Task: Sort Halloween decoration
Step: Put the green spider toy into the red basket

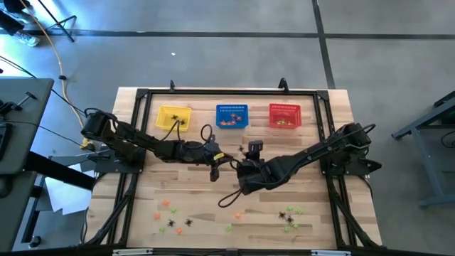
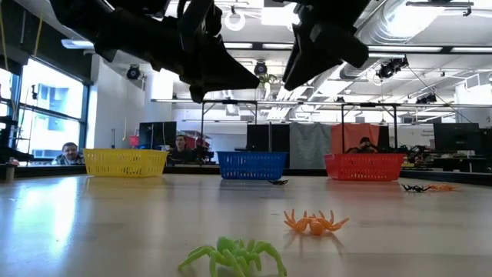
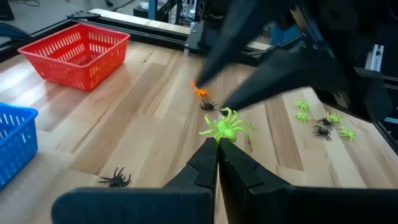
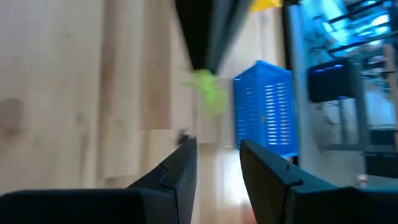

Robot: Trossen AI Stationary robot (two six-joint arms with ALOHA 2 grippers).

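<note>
My left gripper (image 3: 217, 144) is shut on a light green spider trinket (image 3: 225, 127), above the middle of the table (image 1: 215, 158). My right gripper (image 4: 217, 155) hovers close by on its right (image 1: 237, 169), open, with nothing between its fingers; it faces the green spider (image 4: 208, 93) and the blue basket (image 4: 264, 106). More Halloween decoration lies loose on the table: a black spider (image 3: 115, 179), an orange and a black one (image 3: 202, 98), and green and black ones (image 3: 320, 121). In the low view a green one (image 2: 234, 254) and an orange one (image 2: 315, 223) lie near the front edge. My left gripper pinches the green spider by its rear end (image 3: 217, 135) between the two fingertips. The fingers point toward the table's right, slanting slightly down. The spider sticks out past the tips, lifted clear of the table.
The yellow basket (image 1: 174, 117), the blue basket (image 1: 232, 115) and the red basket (image 1: 284, 115) stand in a row at the far edge, each with some trinkets inside. Both arms crowd the table's middle. A cable loop (image 1: 227, 199) hangs below the right arm.
</note>
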